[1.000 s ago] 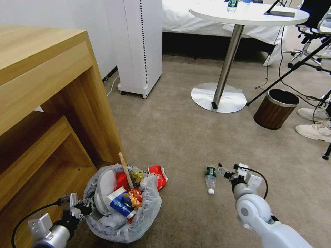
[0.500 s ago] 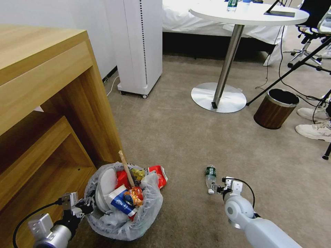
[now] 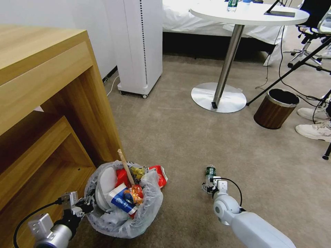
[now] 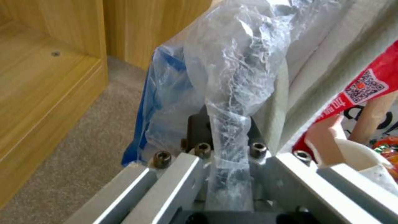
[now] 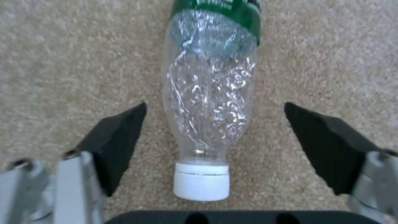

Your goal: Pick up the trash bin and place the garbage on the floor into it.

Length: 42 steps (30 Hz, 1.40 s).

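Beige carpeted floor [image 3: 179, 137] carries everything: nearest, the left gripper [image 3: 81, 206] pinches the bag-lined rim of the trash bin [image 3: 144, 213], which sits beside the wooden desk [image 3: 51, 103], already heaped with slippers, wrappers and a carton. Just past it, the right gripper [image 5: 215, 140] hangs spread over the bottle [image 5: 209, 102], one finger on each side of its neck. Closing squarely on the crinkled body above the cap should stop it rolling away.
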Motion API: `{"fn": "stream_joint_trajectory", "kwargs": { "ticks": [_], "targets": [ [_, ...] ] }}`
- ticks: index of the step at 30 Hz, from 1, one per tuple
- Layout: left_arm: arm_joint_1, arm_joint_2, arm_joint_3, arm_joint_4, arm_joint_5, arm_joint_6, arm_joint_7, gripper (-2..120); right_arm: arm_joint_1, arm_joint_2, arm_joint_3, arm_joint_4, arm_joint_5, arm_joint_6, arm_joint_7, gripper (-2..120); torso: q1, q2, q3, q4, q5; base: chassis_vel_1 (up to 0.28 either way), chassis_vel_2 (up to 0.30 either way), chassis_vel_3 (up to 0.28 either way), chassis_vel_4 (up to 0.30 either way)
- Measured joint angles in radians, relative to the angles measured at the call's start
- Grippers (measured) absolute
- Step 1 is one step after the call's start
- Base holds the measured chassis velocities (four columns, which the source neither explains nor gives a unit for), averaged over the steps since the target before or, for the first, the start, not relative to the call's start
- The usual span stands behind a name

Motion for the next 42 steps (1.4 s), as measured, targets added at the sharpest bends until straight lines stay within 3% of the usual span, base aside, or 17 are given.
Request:
{"fn": "stream_joint_trajectory", "kwargs": {
  "ticks": [6,8,11,12,22,27,30,31,33,37,39,42],
  "targets": [
    [-0.001,-0.003,0.005,0.0,0.001,-0.002,0.0,0,0.002,0.017,-0.007,-0.043,-0.03,0.022,-0.01,70,0.0,0.0,0.0,0.0,0.0,0.0,0.0,0.0,0.0],
    [-0.002,-0.005,0.007,0.0,0.001,-0.003,0.0,0,0.001,0.027,-0.008,-0.06,-0.049,0.036,-0.015,58,0.0,0.0,0.0,0.0,0.0001,0.0,0.0,0.0,0.0],
    [-0.002,-0.007,0.009,-0.001,0.002,-0.005,0.0,0,-0.003,0.03,-0.008,-0.064,-0.061,0.043,-0.017,50,0.0,0.0,0.0,0.0,0.0001,0.0,0.0,0.0,0.0],
    [-0.001,-0.008,0.009,-0.002,0.003,-0.007,0.0,0,-0.008,0.03,-0.007,-0.063,-0.069,0.046,-0.019,41,0.0,0.0,0.0,0.0,0.0,0.0,0.0,0.0,0.0],
    [-0.005,-0.01,0.011,0.005,0.005,-0.013,0.002,0,-0.048,0.007,0.022,-0.028,-0.118,0.1,-0.041,26,0.0,0.0,0.0,0.0,0.0002,0.0,0.0,0.0,0.0],
    [-0.008,-0.003,0.01,0.011,0.003,-0.013,0.002,0,-0.109,-0.07,0.069,0.155,-0.122,0.176,-0.087,26,0.0,0.0,0.0,-0.0001,0.0002,0.0,0.0,0.0,0.0],
    [-0.011,0.007,0.007,0.011,-0.002,-0.011,-0.002,0,-0.153,-0.164,0.105,0.401,-0.141,0.257,-0.149,26,0.0,0.0,0.0,-0.0002,0.0001,0.0,0.0,0.0,0.0],
    [-0.011,0.007,0.007,0.011,-0.002,-0.011,-0.002,0,-0.153,-0.164,0.105,0.401,-0.141,0.257,-0.149,26,0.0,0.0,0.0,-0.0002,0.0001,0.0,0.0,0.0,0.0],
    [-0.013,0.006,0.008,0.01,-0.002,-0.01,-0.003,0,-0.153,-0.217,0.102,0.544,-0.148,0.276,-0.178,26,0.0,0.0,0.0,-0.0001,0.0,0.0,0.0,0.0,0.0],
    [-0.012,0.0,0.01,0.002,-0.001,-0.007,-0.004,0,-0.058,-0.329,0.006,0.755,-0.135,0.304,-0.228,26,0.0,0.0,0.0,-0.0001,0.0003,0.0,0.0,0.0,0.0],
    [-0.012,0.0,0.01,-0.001,-0.001,-0.007,-0.004,0,-0.023,-0.355,-0.023,0.789,-0.127,0.304,-0.242,26,0.0,0.0,0.0,0.0,0.0001,0.0,0.0,0.0,0.0],
    [-0.032,0.018,0.022,-0.005,-0.01,0.007,-0.015,0,0.122,-0.456,-0.144,0.919,-0.084,0.276,-0.253,26,0.0,0.0,0.0,0.0005,0.0001,0.0,0.0,0.0,0.0]
  ]
}}
